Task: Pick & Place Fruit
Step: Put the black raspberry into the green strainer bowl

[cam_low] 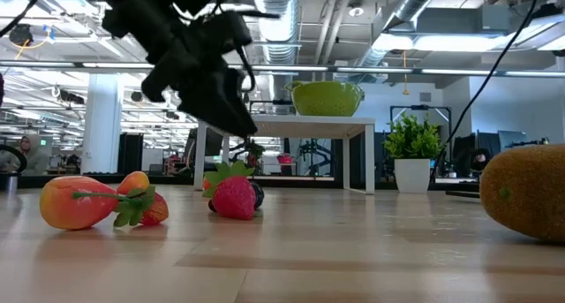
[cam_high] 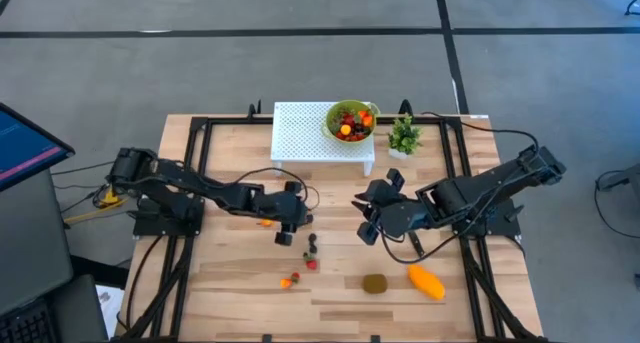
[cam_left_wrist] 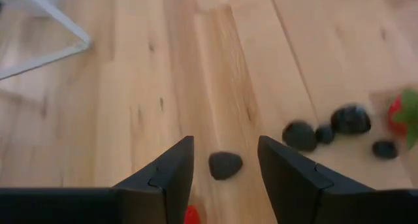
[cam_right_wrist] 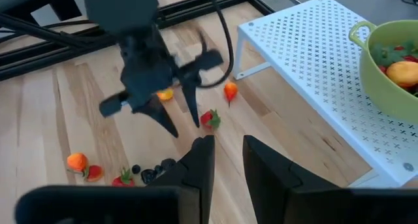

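Small fruit pieces lie loose on the wooden table: dark berries (cam_left_wrist: 300, 136) and strawberries (cam_high: 290, 280) near the middle, a brown kiwi (cam_high: 375, 283) and an orange-yellow mango (cam_high: 426, 281) toward the near edge. My left gripper (cam_left_wrist: 225, 168) is open and slants down over the table. Its fingers are still well above one dark berry (cam_left_wrist: 225, 165) without touching it. My right gripper (cam_right_wrist: 227, 162) hangs higher over the table's middle, right of the berries, nearly shut with nothing between its fingers. A green bowl (cam_high: 350, 120) holding fruit stands on a white perforated stand (cam_high: 310, 133).
A small potted plant (cam_high: 404, 135) stands right of the white stand. An orange piece (cam_high: 265, 223) lies under my left arm. Black frame rails (cam_high: 190, 163) run along both sides of the table. Bare wood lies at the near left.
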Robot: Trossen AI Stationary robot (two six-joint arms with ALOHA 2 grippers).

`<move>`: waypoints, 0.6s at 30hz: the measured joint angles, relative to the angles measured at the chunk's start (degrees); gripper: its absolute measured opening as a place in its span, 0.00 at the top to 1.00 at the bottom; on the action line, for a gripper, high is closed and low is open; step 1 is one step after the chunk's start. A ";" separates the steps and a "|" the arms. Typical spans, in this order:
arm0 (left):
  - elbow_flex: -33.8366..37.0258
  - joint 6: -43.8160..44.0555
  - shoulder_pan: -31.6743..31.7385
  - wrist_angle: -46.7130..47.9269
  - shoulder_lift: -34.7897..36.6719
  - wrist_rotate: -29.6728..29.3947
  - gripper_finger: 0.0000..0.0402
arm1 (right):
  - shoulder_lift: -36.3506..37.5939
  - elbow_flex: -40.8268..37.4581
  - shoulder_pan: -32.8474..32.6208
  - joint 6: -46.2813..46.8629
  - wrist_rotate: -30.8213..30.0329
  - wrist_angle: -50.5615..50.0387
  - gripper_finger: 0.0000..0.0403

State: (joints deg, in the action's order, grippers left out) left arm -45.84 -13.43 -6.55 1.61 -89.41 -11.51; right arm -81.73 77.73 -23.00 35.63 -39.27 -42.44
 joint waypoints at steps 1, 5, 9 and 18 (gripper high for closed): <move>0.00 -1.43 0.08 -0.03 -0.92 0.00 0.59 | 0.00 0.00 0.00 -0.01 0.00 0.00 0.81; -0.07 -7.34 0.22 -0.29 -3.76 -0.01 0.59 | 0.00 0.00 0.28 -0.06 0.03 0.00 0.81; -0.04 -12.39 0.22 -0.58 -5.99 -0.02 0.59 | 0.00 0.00 0.35 -0.07 0.07 0.00 0.81; -0.05 -16.61 2.61 -3.66 -9.90 1.15 0.61 | 0.00 0.00 0.65 -0.06 0.22 0.00 0.81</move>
State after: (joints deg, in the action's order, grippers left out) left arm -45.89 -30.04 -3.94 -2.05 -99.31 -10.36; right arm -81.73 77.73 -22.35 35.57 -39.05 -42.44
